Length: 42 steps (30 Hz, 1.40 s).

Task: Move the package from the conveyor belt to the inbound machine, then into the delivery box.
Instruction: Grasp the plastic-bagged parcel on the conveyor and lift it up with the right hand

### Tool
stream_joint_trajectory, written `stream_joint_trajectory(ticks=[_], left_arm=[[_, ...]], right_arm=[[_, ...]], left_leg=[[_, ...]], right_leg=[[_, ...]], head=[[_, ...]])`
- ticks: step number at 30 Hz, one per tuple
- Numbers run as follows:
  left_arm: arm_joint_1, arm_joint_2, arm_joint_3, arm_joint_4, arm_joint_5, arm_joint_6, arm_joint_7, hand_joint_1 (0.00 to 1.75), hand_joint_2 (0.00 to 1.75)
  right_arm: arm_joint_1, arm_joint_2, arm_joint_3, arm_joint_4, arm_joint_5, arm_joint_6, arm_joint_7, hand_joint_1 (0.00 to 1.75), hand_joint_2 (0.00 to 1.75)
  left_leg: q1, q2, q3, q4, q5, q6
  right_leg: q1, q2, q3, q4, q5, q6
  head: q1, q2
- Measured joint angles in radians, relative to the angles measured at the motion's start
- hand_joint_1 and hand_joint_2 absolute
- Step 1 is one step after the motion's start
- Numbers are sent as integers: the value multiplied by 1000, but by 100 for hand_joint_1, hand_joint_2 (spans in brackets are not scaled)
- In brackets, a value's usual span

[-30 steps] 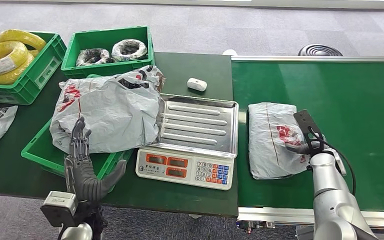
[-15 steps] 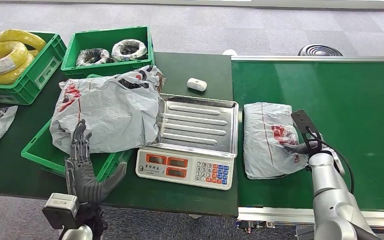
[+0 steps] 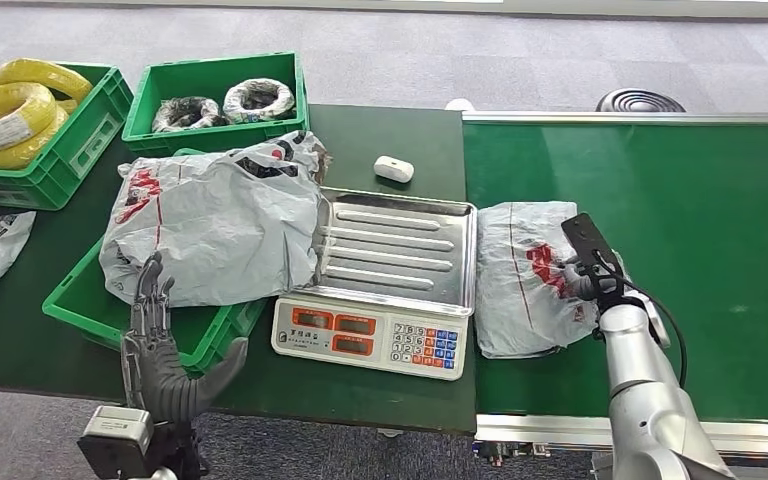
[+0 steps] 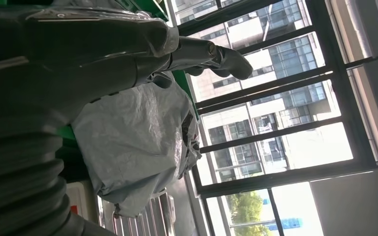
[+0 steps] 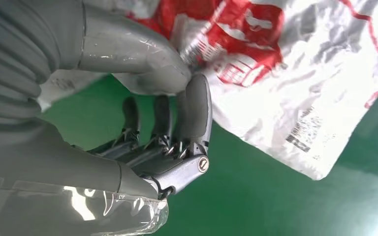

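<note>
The package [image 3: 520, 290] is a flat grey plastic mailer with red printing, crumpled and lying on the green conveyor belt [image 3: 700, 210], its left edge touching the rim of the inbound machine [image 3: 390, 270], a scale with a steel tray. The right hand [image 3: 588, 285] pinches its right side, thumb against fingers [image 5: 197, 113]. The delivery box [image 3: 80, 305], a green crate, sits left of the machine.

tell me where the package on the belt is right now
In the head view the package lies at the conveyor belt's left end, its edge against the scale's steel tray, pinched by the right hand.
</note>
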Motion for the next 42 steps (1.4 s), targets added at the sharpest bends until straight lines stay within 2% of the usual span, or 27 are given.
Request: stream_joint_trajectory(ticks=[15,17,20,21,25,26,29,32,34,36,39,42], left_arm=[[28,1,7,-17,0,15,-10,0,175],[35,2,10,-23,0,23,-14,0,175],[54,1,12,-37,0,36,-20,0,175],[63,2,13,-43,0,42,-25,0,175],[100,4,12,-60,7,67,-51,0,175],[106,5,11,-61,9,72,-57,0,175],[111,7,4,-61,18,83,-65,0,175],[108,10,-7,-58,27,92,-66,0,175],[98,12,-13,-53,37,92,-65,0,175],[81,13,-18,-47,41,89,-60,0,175],[62,13,-25,-44,38,82,-45,0,175],[54,13,-35,-43,37,77,-39,0,175]], right_arm=[[15,21,44,-74,-18,-11,-15,175,175],[19,23,50,-83,-23,-38,-19,175,175],[41,37,60,-139,-38,-129,-41,175,175],[55,44,64,-177,-41,-160,-47,168,175],[131,82,100,-405,-32,-208,-23,6,175],[145,90,111,-458,-25,-209,-6,0,175],[169,106,136,-553,-23,-202,33,0,175],[189,132,147,-557,-96,-190,-13,0,175],[210,163,161,-527,-157,-200,-79,0,175],[232,201,184,-475,-190,-244,-110,0,175],[250,247,218,-366,-204,-336,-80,0,175],[252,266,232,-260,-209,-382,-48,0,175]], left_leg=[[0,0,0,0,0,0],[0,0,0,0,0,0],[0,0,0,0,0,0],[0,0,0,0,0,0],[0,0,0,0,0,0],[0,0,0,0,0,0],[0,0,0,0,0,0],[0,1,1,0,0,0],[0,1,1,0,0,0],[1,1,2,0,0,0],[1,1,1,0,0,-1],[1,1,1,0,0,-1]], right_leg=[[0,0,0,0,0,0],[0,0,0,0,0,0],[0,0,0,0,0,0],[0,0,0,0,0,0],[0,0,-1,0,0,0],[0,0,-1,0,0,0],[0,0,0,0,-1,0],[1,0,1,0,-1,0],[1,1,1,0,0,0],[1,1,1,0,0,0],[2,1,1,0,0,0],[2,1,0,0,-1,-1]], head=[[0,0],[0,0],[0,0],[0,0],[0,0],[0,0],[0,0],[0,0],[0,0],[0,0],[0,0],[0,0]])
